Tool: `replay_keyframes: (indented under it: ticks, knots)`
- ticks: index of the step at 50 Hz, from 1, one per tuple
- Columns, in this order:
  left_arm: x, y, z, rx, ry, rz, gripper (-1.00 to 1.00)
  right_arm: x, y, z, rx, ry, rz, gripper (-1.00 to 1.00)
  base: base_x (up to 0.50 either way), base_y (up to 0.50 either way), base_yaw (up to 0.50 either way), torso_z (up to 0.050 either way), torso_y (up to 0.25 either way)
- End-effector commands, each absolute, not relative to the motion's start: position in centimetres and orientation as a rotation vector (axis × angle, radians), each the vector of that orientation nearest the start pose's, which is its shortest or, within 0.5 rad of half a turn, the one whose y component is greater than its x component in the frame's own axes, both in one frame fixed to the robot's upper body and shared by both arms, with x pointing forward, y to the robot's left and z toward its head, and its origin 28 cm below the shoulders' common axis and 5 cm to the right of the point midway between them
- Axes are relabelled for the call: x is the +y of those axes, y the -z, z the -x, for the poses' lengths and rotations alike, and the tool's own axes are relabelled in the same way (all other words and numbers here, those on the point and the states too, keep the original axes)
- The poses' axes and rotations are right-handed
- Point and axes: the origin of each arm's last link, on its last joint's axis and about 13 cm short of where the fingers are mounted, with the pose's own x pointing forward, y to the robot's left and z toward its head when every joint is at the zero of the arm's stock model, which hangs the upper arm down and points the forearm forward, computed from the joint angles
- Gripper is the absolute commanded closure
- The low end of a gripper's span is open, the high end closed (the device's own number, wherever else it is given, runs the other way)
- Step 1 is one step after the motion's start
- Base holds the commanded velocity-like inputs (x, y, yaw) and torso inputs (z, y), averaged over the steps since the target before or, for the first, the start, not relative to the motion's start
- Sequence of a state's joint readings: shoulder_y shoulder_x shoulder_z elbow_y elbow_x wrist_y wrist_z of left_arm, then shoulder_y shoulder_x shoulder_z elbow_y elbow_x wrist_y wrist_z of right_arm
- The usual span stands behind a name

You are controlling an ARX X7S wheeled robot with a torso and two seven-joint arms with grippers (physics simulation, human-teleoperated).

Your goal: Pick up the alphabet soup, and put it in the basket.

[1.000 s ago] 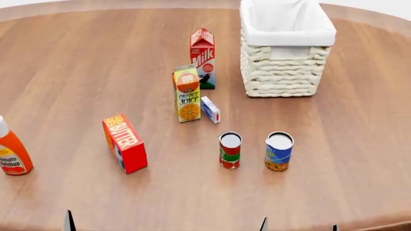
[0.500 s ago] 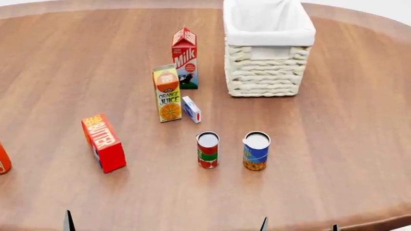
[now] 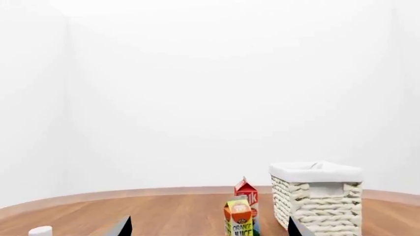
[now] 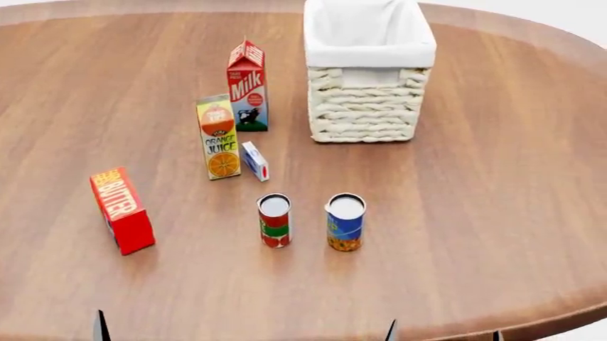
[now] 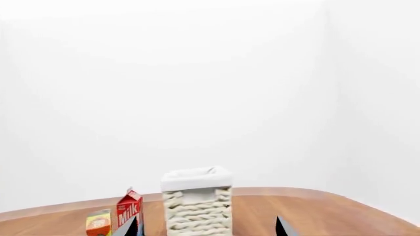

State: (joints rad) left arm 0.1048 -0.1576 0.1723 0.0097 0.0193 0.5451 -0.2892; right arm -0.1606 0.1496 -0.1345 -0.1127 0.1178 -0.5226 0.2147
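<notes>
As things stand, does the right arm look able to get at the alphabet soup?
Probably yes: the alphabet soup stands upright with bare table in front, apart from the red-and-green can, and the right gripper sits just nearside.

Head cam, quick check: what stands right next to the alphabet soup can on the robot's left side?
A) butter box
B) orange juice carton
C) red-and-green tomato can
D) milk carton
C: the red-and-green tomato can stands upright just left of the alphabet soup, apart from it, while the butter box and the orange juice carton sit farther away.
</notes>
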Motion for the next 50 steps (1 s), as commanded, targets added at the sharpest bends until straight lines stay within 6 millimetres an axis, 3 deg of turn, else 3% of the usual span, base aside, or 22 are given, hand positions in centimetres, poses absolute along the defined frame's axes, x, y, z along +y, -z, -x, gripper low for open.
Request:
replay_keyframes:
  ticks: [1,50]
  knots:
    - [20.5,-2.93,-18.36,-0.449,-0.064,-0.048,-1.0,-10.15,-4.08,-17.37,-0.444,0.065,-0.082,-1.0,0.0,-0.16,0.0,0.0,0.0]
    - [20.5,-2.88,-18.42,-0.449,-0.069,-0.047,-1.0,-10.19,-4.08,-17.37,-0.449,0.071,-0.084,-1.0,0.0,-0.16,0.0,0.0,0.0]
